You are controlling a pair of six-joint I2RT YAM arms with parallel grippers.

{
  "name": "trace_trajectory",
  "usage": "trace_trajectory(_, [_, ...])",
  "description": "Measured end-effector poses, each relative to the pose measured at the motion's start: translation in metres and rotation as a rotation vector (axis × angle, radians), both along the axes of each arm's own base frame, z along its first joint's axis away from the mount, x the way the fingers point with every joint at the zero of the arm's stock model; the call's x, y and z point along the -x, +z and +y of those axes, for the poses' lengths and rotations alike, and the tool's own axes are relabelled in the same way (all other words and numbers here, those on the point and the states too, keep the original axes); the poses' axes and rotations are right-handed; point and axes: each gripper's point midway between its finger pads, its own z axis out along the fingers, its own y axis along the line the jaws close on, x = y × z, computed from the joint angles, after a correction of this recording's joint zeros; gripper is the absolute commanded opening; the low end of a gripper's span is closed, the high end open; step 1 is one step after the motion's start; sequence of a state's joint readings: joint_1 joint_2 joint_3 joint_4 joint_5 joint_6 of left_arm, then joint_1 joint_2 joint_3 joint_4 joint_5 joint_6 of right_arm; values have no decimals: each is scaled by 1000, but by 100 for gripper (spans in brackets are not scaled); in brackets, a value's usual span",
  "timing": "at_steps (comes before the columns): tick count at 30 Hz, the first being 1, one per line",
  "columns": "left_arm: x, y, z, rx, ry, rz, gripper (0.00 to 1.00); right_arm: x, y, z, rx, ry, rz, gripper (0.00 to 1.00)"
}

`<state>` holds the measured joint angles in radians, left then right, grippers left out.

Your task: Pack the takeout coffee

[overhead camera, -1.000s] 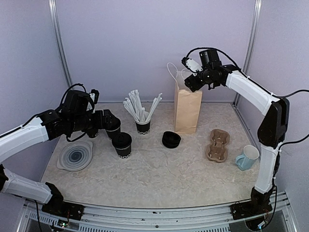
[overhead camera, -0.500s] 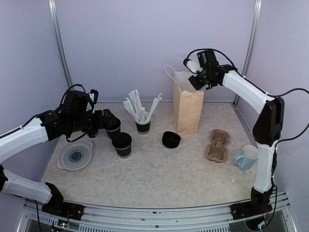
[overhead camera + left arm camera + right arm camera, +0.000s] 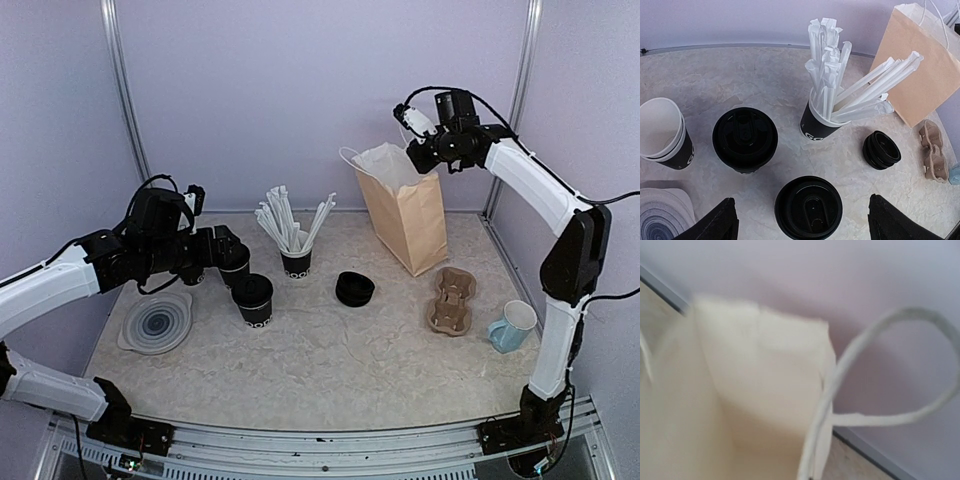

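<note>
The takeout coffee (image 3: 808,207), a black cup with a black lid, stands on the table (image 3: 330,360) directly under my left gripper (image 3: 801,200). That gripper is open, its fingers (image 3: 715,225) wide apart on either side of the lid and above it. In the top view this cup (image 3: 252,298) shows a white pattern near its base, just right of my left gripper (image 3: 225,260). A second lidded cup (image 3: 745,140) stands behind it. My right gripper (image 3: 420,155) is shut on the top rim of the brown paper bag (image 3: 405,215), which leans. The right wrist view shows the bag's pale inside (image 3: 755,390) and a white handle (image 3: 840,385).
A stack of white-rimmed cups (image 3: 662,132) stands at the left. A cup of wrapped straws (image 3: 296,255), a stack of black lids (image 3: 354,288), a cardboard cup carrier (image 3: 452,300) and a pale blue mug (image 3: 513,325) lie across the table. A grey ringed disc (image 3: 156,322) lies at the near left.
My right gripper has shut on the bag's rim and moved right, dragging the bag right and tilting it. The left arm and the cups have not moved.
</note>
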<state>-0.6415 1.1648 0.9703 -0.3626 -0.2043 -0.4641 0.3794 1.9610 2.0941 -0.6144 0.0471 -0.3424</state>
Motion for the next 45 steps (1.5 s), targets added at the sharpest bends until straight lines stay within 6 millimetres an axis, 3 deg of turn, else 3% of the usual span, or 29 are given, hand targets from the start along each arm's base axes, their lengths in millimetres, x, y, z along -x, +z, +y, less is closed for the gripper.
trace_trajectory(8, [3,3,-8,2,-60,-4,82,43,63,12,-102,176,-86,0])
trace_trajectory(12, [2,28,-17,0,-121,-63,81,81,91,17,-135,288,-124,0])
trace_trajectory(18, [6,125,-23,24,-204,-289,80,158,125,25,-186,510,-161,0])
trace_trajectory(22, [28,203,-26,63,-286,-484,81,210,132,35,-224,708,-141,0])
trace_trajectory(25, [48,236,-34,80,-362,-572,82,239,124,42,-263,831,-89,0])
trace_trajectory(27, [58,247,-43,84,-414,-602,83,254,116,48,-296,907,-42,0])
trace_trajectory(30, [69,249,-63,82,-497,-614,84,270,103,57,-349,1000,29,0])
trace_trajectory(36, [73,214,-99,43,-615,-533,84,302,84,90,-425,1190,155,0])
trace_trajectory(45, [78,173,-99,-3,-636,-457,88,337,53,140,-452,1363,318,0])
